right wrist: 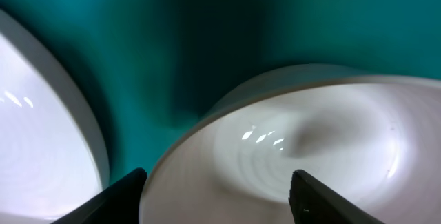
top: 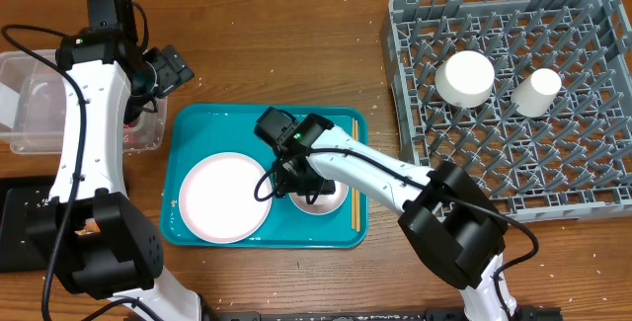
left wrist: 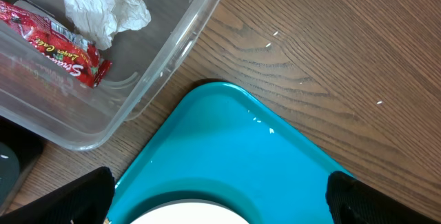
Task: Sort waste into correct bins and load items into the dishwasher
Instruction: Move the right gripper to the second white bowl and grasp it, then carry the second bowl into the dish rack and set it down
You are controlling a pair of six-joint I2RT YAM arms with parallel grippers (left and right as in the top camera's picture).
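Note:
A round white plate (top: 225, 198) lies on the teal tray (top: 193, 128), with a white bowl (top: 333, 202) to its right and wooden chopsticks (top: 355, 173) along the tray's right side. My right gripper (top: 306, 188) is down at the bowl (right wrist: 296, 148). Its jaws are open and straddle the bowl's left rim, one finger (right wrist: 114, 200) outside and the other (right wrist: 331, 196) inside. My left gripper (left wrist: 220, 196) hangs open over the tray's far-left corner (left wrist: 227, 148), holding nothing. The red wrapper (left wrist: 52, 41) and the paper wad (left wrist: 103, 7) lie in the clear tub (left wrist: 172, 52).
The grey dish rack (top: 592, 178) stands at the right, holding an upturned white bowl (top: 465, 77) and a small white cup (top: 536, 92). The black tray (top: 20, 212) lies at the near left, below the clear tub (top: 30, 104).

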